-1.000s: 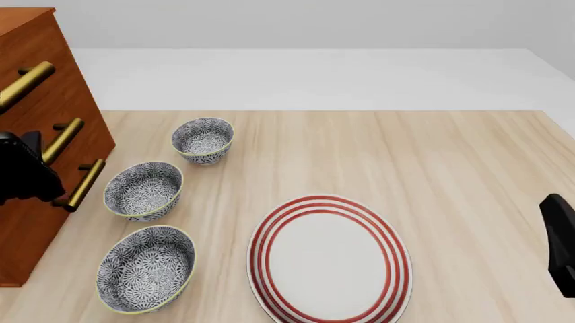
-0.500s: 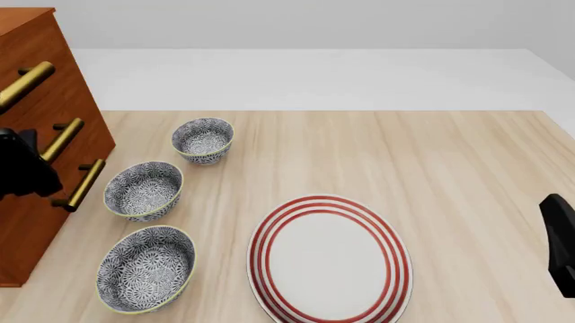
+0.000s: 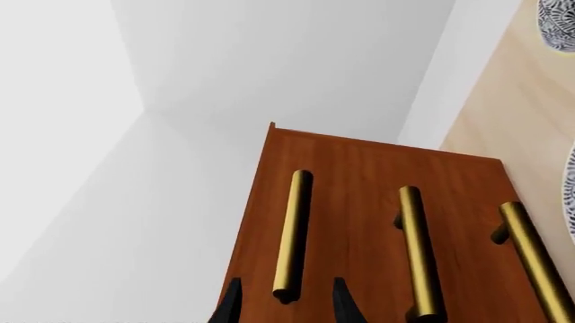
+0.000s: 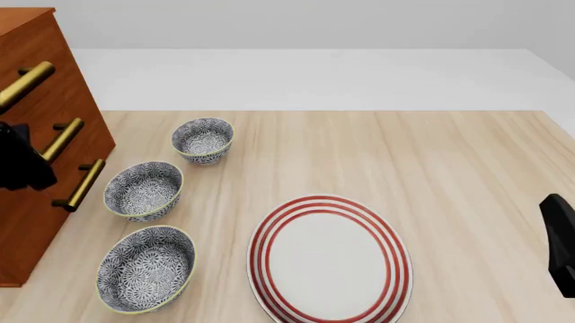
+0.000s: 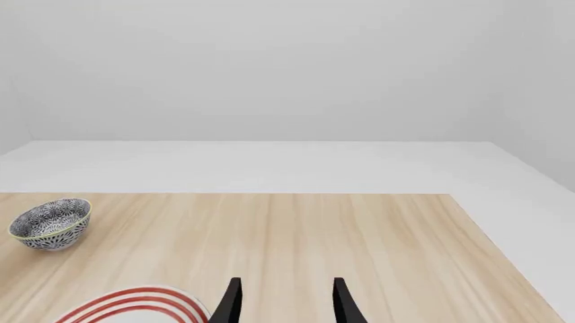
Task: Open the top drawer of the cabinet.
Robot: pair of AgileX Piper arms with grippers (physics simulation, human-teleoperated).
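We see the cabinet (image 4: 40, 134) standing at the far left of the table (image 4: 449, 161), its drawer fronts facing right toward the bowls. The top drawer (image 3: 269, 222) is the highest of three, and its brass handle (image 4: 24, 85) shows near the upper left corner of the front view. In the left wrist view that same handle (image 3: 291, 235) runs lengthwise, with its near end lying between the two dark fingertips (image 3: 231, 306) of the left gripper (image 3: 283, 306). The fingers are spread apart, one on each side of the bar, not touching it as far as we can tell. In the front view the left gripper (image 4: 20, 161) is a dark shape in front of the cabinet's middle.

Three patterned bowls (image 4: 144, 190) sit in a row just right of the cabinet. A white plate (image 4: 330, 259) with red rings lies near the front edge.

The right gripper (image 5: 283, 303) hovers over the table's right side, well apart from the cabinet, fingers parted and holding nothing.
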